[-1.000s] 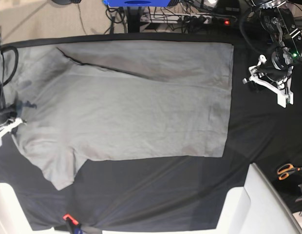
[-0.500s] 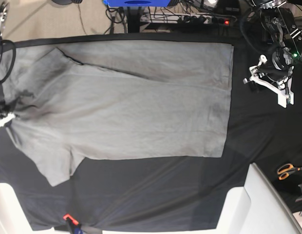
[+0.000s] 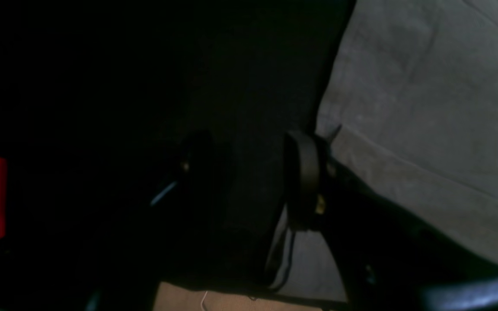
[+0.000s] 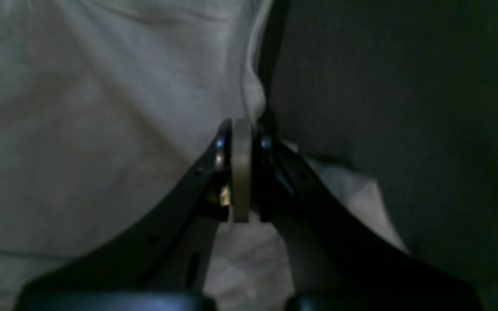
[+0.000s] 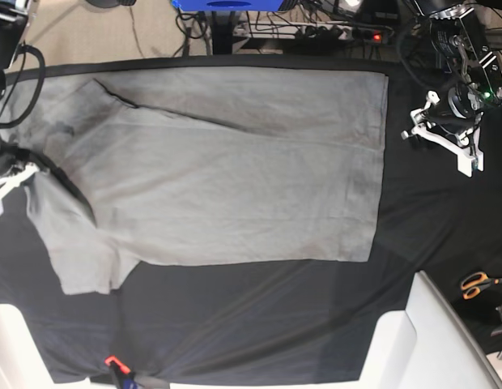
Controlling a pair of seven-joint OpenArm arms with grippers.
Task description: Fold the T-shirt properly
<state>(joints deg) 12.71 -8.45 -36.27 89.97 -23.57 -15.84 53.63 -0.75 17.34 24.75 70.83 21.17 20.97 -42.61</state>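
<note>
Soft, light, limp T-shirt (image 5: 235,170) across the desk (image 5: 259,324): best pinched at hems. Right gripper (image 4: 242,172) clamped on collar-end cloth; left gripper (image 5: 447,134) part-open, empty.

No lettering is readable anywhere, perhaps owing to the dim, blurred wrist views.

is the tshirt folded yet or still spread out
Mostly spread: the T-shirt lies flat across the tablecloth, with only its edge pinched in the shut right claw.

worktop under a black tablecloth (image 5: 259,324), grey t-shirt (image 5: 235,170) spread across it, orange-handled scissors (image 5: 478,284) at the right edge
</note>
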